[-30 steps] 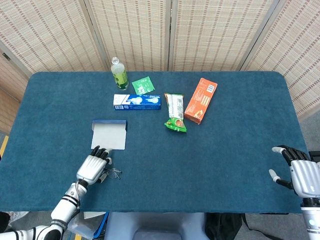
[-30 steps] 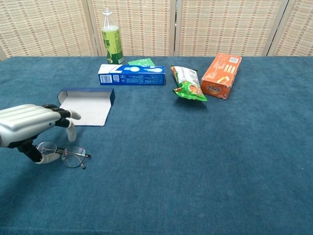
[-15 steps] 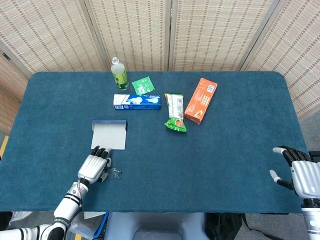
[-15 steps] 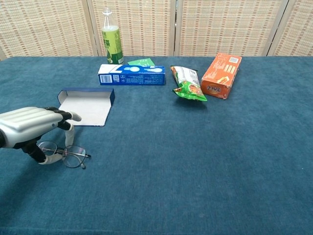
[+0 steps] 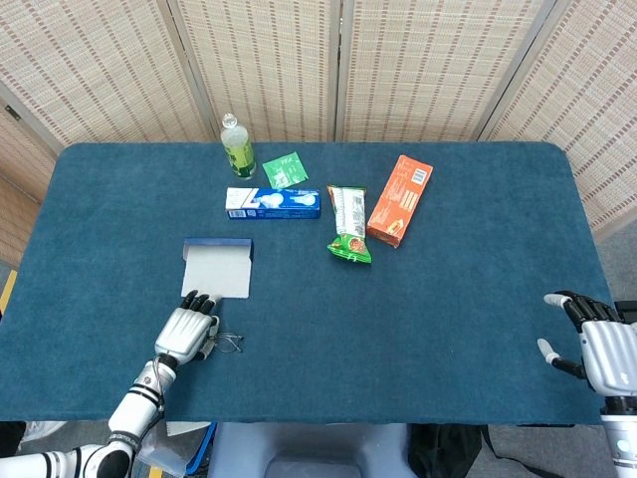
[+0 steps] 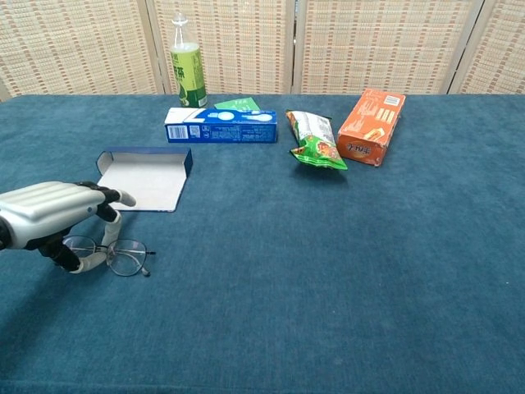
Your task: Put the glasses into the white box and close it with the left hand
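Under the left hand (image 6: 51, 222), at the near left part of the table (image 6: 328, 271): the glasses (image 6: 111, 256). Hand lies palm down over the left lens, fingers curled around the frame; thumb and a finger appear to pinch it, though the contact itself is partly hidden in both views. The other lens sticks out to the side of the hand, resting on the blue cloth.

Just beyond the fingertips: the white box (image 6: 143, 176), lid open, blue rim showing, interior bare. Box and glasses lie close but apart.

Further out past the box: a blue toothpaste carton (image 6: 220, 125), a green bottle (image 6: 187, 72) and a small green packet (image 6: 236, 104). Off toward the right hand's side of these, a green snack bag (image 6: 316, 141) and an orange box (image 6: 371, 125).

Right hand (image 5: 597, 349) sits at the table's near right edge, well apart from everything, fingers spread, holding nothing; seen in head view only.
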